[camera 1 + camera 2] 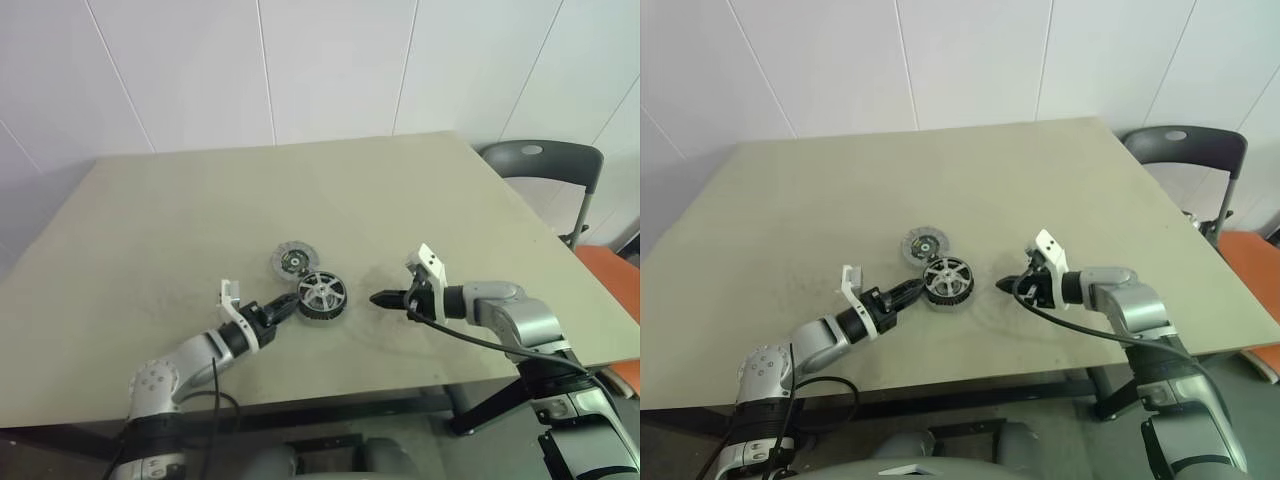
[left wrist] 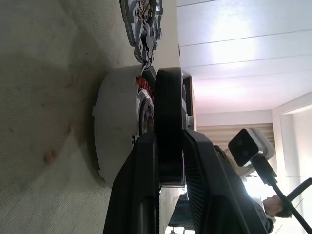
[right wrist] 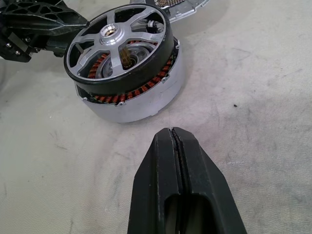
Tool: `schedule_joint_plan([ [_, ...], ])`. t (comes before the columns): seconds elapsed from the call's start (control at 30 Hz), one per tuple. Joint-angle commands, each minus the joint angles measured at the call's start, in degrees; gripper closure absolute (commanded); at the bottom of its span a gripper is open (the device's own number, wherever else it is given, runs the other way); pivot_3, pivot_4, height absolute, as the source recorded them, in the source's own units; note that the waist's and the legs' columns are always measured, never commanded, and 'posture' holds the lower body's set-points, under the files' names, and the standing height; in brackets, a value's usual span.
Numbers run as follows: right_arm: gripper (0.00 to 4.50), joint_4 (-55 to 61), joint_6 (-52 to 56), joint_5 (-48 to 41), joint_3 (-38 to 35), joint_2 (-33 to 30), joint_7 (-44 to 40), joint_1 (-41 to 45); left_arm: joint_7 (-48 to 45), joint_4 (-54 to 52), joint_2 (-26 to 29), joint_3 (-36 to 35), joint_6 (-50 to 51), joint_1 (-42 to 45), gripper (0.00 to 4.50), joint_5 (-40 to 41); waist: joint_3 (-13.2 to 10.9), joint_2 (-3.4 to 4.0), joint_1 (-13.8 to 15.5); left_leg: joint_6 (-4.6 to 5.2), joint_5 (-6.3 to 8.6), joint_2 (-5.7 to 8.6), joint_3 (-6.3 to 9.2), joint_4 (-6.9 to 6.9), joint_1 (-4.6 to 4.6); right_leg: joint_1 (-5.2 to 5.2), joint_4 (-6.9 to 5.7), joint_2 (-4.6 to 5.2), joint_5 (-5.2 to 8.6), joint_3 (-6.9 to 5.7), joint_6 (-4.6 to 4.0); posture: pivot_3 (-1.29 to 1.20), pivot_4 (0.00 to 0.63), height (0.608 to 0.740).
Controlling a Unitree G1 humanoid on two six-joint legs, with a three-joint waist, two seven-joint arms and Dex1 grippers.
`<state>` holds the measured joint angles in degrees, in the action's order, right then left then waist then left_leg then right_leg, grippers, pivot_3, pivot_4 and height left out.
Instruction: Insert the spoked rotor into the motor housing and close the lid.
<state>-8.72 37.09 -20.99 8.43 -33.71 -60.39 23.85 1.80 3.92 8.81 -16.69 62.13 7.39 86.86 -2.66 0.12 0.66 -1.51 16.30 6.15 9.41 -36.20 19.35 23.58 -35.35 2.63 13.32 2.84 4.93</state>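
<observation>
Spoked rotor (image 3: 119,48): bright, smooth metal spokes and hub inside a glossy black outer ring. Motor housing (image 3: 141,105): pale silver-white metal wall with a dull sheen, copper-coloured wire windings showing above it. Lid (image 1: 293,259): grey metal with a ribbed rim. Counter (image 1: 180,220): matt beige surface, faintly rough and scuffed with dark marks. Right claw (image 3: 178,146): matt black plastic fingers (image 3: 156,185). Left claw (image 2: 170,161): smooth black plastic

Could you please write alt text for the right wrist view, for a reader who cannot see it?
The spoked rotor sits tilted, partly seated in the motor housing, copper windings showing beneath its black rim. The left gripper grips the rotor's rim; the shut right gripper points at the housing from short of it, on the table.
</observation>
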Motion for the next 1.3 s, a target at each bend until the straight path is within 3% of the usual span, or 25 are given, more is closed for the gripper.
schedule_joint_plan([
  [0.03, 4.50, 1.1, -0.9, -0.2, -1.3, 0.3, 0.2, 1.6, 0.5, -0.2, 0.5, -1.0, -0.3, -1.0, 4.09, 0.2, 0.0, 0.00, 0.0, 0.00, 0.00, 0.00, 0.00, 0.00, 0.00, 0.00, 0.00, 0.00, 0.00, 0.00, 0.00, 0.00, 0.000, 0.740],
  [0.43, 4.50, 0.9, -1.2, -0.3, -1.4, 0.3, 0.5, 1.7, 0.6, 0.4, 0.5, -0.6, 0.2, -0.8, 4.09, 0.3, 0.0, 0.00, 0.0, 0.00, 0.00, 0.00, 0.00, -0.01, 0.00, 0.00, -0.01, 0.00, 0.00, 0.00, 0.00, 0.00, 0.000, 0.740],
  [0.73, 4.50, 1.1, -1.1, -0.4, -1.4, 0.4, 0.7, 1.5, 1.1, 0.8, 1.1, -0.4, -0.1, -0.9, 1.16, -0.5, 0.1, -0.02, 0.2, 0.00, 0.00, 0.01, 0.01, -0.10, -0.08, -0.16, -0.01, 0.01, 0.05, -0.01, 0.07, 0.00, 0.000, 0.740],
  [0.87, 4.50, 0.8, -1.2, -0.3, -1.4, 0.5, 0.8, 1.7, 1.9, -0.7, 3.8, -0.1, 0.9, 0.1, 0.02, -1.1, 0.1, -0.05, 0.2, 0.00, 0.00, 0.01, 0.02, -0.23, -0.12, -0.26, -0.02, 0.00, 0.09, -0.02, 0.18, 0.00, 0.000, 0.740],
  [1.07, 4.50, -0.1, -1.6, -0.1, -1.0, 1.0, 0.8, 2.3, -0.9, -4.1, 12.7, 0.8, 3.8, 7.0, 0.02, -2.7, 0.1, -0.10, 0.1, -0.03, -0.01, -0.02, 0.02, -0.28, -0.09, -0.17, -0.15, -0.07, 0.10, -0.02, 0.11, 0.00, 0.000, 0.740],
  [1.2, 4.50, -0.3, -1.6, 0.0, -0.9, 1.3, 0.8, 2.4, -8.8, -7.9, 20.0, 4.5, 2.3, 11.3, 0.02, -12.0, 0.1, -0.14, 0.2, -0.04, -0.03, 0.02, 0.03, -0.29, 0.05, -0.07, -0.12, -0.04, -0.11, -0.04, 0.04, 0.00, 0.000, 0.740],
  [1.3, 4.50, -0.2, -1.2, -0.1, -0.9, 1.5, 0.9, 2.4, -15.8, -11.3, 22.3, 7.2, -4.8, 13.4, 0.02, -20.9, 0.1, -0.13, 0.1, -0.03, -0.02, 0.06, -0.03, -0.22, 0.05, -0.07, -0.01, 0.00, -0.12, -0.01, 0.00, 0.00, 0.000, 0.740],
])
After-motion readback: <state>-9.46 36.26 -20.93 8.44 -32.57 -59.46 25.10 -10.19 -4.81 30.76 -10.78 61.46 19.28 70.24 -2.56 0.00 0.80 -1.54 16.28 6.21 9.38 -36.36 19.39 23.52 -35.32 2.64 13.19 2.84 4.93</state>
